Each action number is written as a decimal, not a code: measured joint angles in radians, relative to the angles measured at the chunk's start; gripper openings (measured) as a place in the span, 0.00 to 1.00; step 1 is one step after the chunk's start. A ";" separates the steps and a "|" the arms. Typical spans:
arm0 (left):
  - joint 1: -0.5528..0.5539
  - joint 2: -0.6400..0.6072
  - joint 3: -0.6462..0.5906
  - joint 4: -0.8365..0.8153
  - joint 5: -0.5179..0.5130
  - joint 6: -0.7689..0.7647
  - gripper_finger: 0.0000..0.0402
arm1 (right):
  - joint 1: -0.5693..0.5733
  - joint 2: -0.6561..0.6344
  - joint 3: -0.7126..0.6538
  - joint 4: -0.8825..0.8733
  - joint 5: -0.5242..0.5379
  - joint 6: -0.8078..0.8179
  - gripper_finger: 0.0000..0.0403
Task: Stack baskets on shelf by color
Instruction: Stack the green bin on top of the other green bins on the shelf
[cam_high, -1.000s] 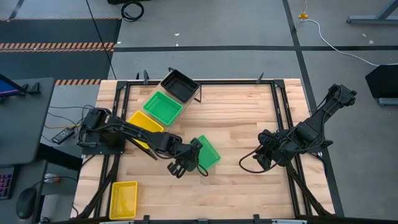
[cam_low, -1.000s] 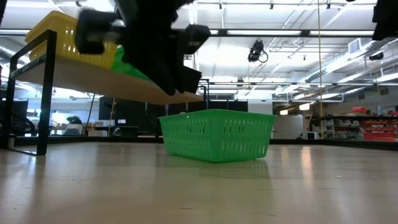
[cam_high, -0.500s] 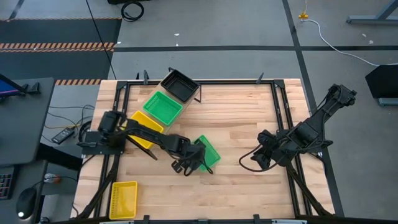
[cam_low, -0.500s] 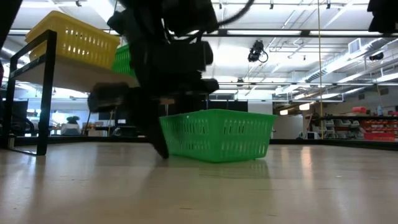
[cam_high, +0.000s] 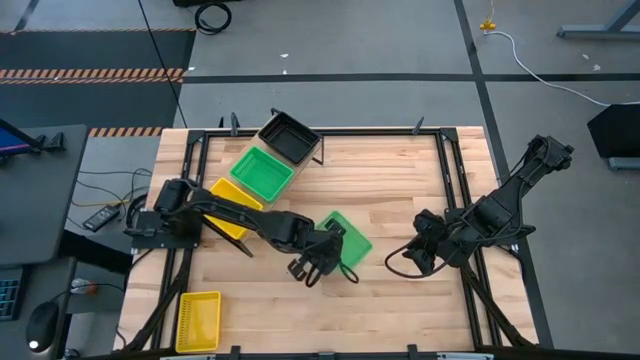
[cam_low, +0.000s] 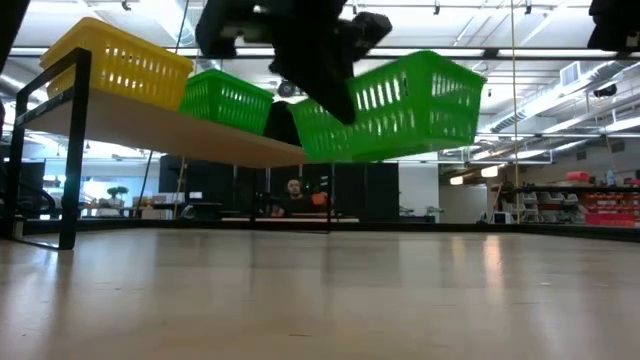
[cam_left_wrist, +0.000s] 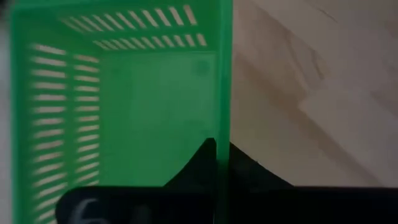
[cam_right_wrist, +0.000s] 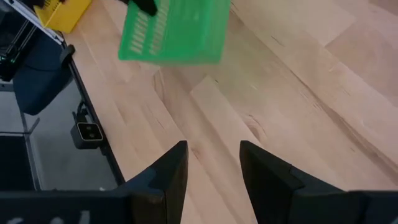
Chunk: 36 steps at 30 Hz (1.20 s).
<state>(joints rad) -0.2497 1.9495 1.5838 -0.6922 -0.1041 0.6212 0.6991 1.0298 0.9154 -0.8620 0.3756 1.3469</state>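
My left gripper (cam_high: 322, 262) is shut on a green basket (cam_high: 347, 240), which hangs in the air at mid-table in the low view (cam_low: 400, 105). The shelf (cam_low: 150, 128) runs slantwise at the far left and carries a black basket (cam_high: 290, 137), a green basket (cam_high: 262, 172) and a yellow basket (cam_high: 232, 200) in a row, each resting on its bottom. Another yellow basket (cam_high: 198, 320) sits on the table by the near left corner. My right gripper (cam_right_wrist: 212, 165) is open, high over the table's right side (cam_high: 412, 258), and touches nothing. My left gripper (cam_left_wrist: 221, 158) has the green basket by one side wall's rim (cam_left_wrist: 224, 130), on the basket's near-left side. One finger (cam_left_wrist: 200, 167) is inside the basket and the other outside. The fingers come from above. The basket is lifted clear of the table and tilted.
Black frame rails run along the table's left and right edges (cam_high: 462, 200). The wooden tabletop (cam_high: 400, 180) lies between the shelf and my right arm. A person (cam_low: 292, 190) shows far behind the table in the low view.
My left gripper dropped to the green basket on the table, took hold of its wall and rose, drifting toward the table's right. The basket, flat on the table half a second ago, is now lifted clear to about shelf height and tilted.
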 joint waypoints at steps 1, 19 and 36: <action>0.003 0.000 0.023 -0.023 -0.007 0.000 0.02 | 0.000 0.000 0.000 0.000 0.000 -0.006 0.38; 0.056 -0.001 0.417 -0.489 -0.133 -0.087 0.01 | 0.000 0.000 0.000 -0.006 0.025 -0.112 0.38; 0.110 -0.263 0.454 -0.657 -0.233 -0.131 0.01 | 0.000 0.000 -0.102 0.096 0.044 -0.084 0.38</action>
<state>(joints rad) -0.1392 1.6867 2.0380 -1.3494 -0.3370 0.4906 0.6994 1.0294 0.8138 -0.7664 0.4200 1.2633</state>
